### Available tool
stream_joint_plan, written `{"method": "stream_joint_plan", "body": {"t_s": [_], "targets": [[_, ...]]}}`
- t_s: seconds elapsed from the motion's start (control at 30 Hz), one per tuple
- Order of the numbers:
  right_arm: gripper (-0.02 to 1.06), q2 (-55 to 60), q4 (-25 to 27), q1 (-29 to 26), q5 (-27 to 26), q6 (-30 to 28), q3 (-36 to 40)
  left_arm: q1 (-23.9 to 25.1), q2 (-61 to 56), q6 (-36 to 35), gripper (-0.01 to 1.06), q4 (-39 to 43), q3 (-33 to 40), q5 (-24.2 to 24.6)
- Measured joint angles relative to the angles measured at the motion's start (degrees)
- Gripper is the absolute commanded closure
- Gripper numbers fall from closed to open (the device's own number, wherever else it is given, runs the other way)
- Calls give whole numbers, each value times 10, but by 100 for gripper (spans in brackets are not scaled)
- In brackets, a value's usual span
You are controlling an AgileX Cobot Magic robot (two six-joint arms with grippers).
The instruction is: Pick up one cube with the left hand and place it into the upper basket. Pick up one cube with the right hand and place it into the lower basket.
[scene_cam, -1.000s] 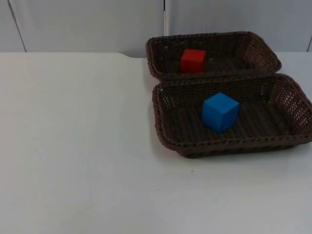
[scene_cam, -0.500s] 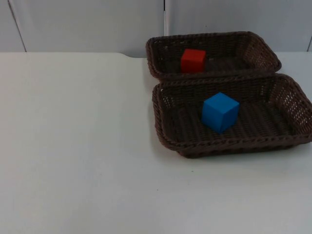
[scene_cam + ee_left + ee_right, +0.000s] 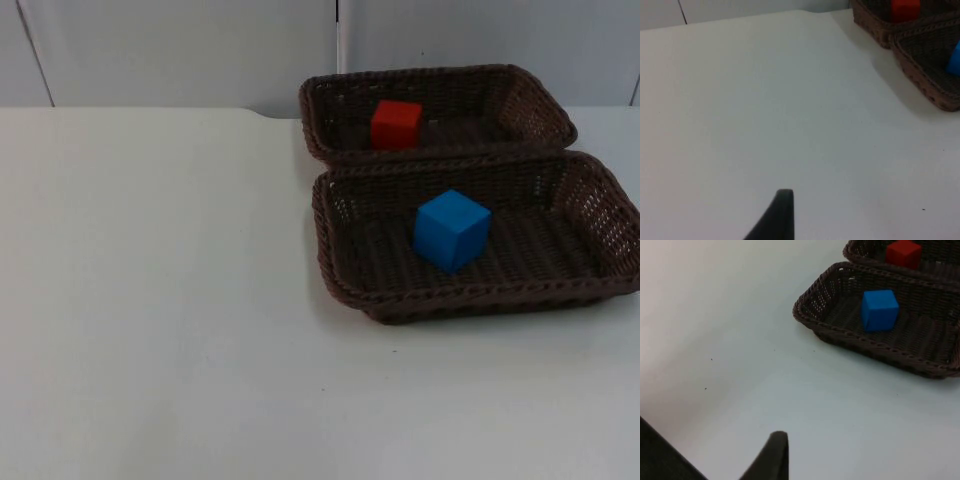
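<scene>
**A:** Where do the cubes sit?

**B:** The red cube (image 3: 396,125) lies in the upper basket (image 3: 440,78), the one nearer the grey partition wall (image 3: 180,50). It rests on the woven floor, left of the basket's middle. The blue cube (image 3: 451,230) lies in the lower basket (image 3: 470,300), near its centre, turned so that one corner edge faces the camera.

**A:** And how do the baskets stand to each other?

**B:** Both are dark brown wicker, on the right part of the white desk (image 3: 160,300). Their long rims meet: the near rim of the upper one touches the far rim of the lower one.

**A:** What of the left tool?

**B:** The left tool (image 3: 777,220) hangs above bare desk, well apart from the baskets. One black fingertip is visible in the left wrist view; whether that tool is released or clenched I cannot tell. It grasps no cube, since both cubes lie in the baskets.

**A:** The right one?

**B:** The right tool (image 3: 772,457) likewise hangs over bare desk, well away from the lower basket's near corner. The right wrist view shows the blue cube in its basket and the red cube behind it. It is released, and it carries no cube.
</scene>
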Motion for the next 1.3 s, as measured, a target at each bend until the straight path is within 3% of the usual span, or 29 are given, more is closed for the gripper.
{"method": "stream_joint_plan", "body": {"t_s": [1.13, 1.3], "targets": [[-1, 0, 0, 0, 0, 0, 0, 0, 0, -5, 0, 2, 0, 0], [-1, 0, 0, -33, 0, 0, 0, 0, 0, -5, 0, 2, 0, 0]]}}
